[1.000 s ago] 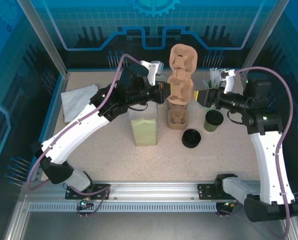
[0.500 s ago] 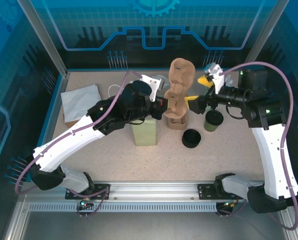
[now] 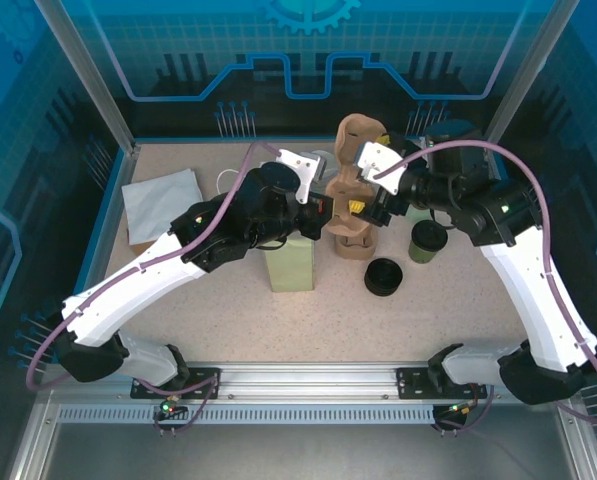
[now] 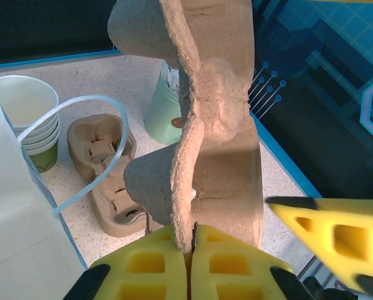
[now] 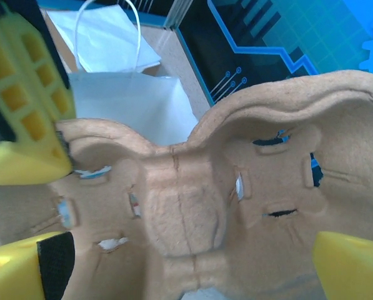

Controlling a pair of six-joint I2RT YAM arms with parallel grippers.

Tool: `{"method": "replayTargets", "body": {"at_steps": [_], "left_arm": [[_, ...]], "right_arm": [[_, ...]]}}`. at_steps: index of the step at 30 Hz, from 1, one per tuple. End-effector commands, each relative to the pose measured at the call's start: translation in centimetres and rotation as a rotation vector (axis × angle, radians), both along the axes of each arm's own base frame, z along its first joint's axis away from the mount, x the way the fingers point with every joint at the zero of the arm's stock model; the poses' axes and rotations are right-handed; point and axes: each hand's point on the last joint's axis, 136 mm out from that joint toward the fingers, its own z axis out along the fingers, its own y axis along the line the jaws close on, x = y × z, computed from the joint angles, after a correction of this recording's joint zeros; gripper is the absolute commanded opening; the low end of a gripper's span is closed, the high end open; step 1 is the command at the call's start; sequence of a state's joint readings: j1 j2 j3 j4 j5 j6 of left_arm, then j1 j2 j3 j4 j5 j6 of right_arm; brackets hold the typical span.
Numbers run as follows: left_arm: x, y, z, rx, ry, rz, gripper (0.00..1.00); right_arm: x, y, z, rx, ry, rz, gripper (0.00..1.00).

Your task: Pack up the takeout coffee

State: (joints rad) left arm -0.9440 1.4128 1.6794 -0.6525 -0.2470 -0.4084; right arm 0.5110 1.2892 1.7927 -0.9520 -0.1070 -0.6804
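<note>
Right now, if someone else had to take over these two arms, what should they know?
Left gripper: shut on the bottom edge of the cup carrier, holding it upright.
Right gripper: open, fingers on either side of the same carrier, not gripping it.
The white paper bag stands beside the carrier. The green cup and black lid sit apart on the table, with another lid on the cup.
Done: carrier picked up.
Left: seat the cup in the carrier, and load the bag.

Near table [image 3: 278, 322] lies open; carrier [image 3: 354, 140], bag [image 3: 290, 268], cup [image 3: 428, 241], lid [image 3: 383, 276] crowd the middle.
</note>
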Motion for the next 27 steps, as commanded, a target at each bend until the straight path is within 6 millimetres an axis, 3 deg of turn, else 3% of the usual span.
{"method": "replayTargets", "body": {"at_steps": [1,11,16,27], "left_arm": [[-0.3,0.1,0.9,-0.014,-0.038,-0.013,0.00],[-0.3,0.2,1.1,-0.018,-0.043,-0.008,0.00],[-0.2,0.1,1.1,-0.020,-0.043,-0.008,0.00],[-0.2,0.0,0.8,-0.010,-0.036,-0.008,0.02]], "right_arm": [[0.8,-0.3,0.3,-0.094,-0.063,-0.019,0.96],[1.8,1.1,-1.6,-0.145,-0.013,-0.003,0.81],[1.9,1.6,-2.0,-0.147,0.006,0.003,0.66],[2.1,1.5,-2.2,-0.151,0.018,-0.011,0.50]]}}
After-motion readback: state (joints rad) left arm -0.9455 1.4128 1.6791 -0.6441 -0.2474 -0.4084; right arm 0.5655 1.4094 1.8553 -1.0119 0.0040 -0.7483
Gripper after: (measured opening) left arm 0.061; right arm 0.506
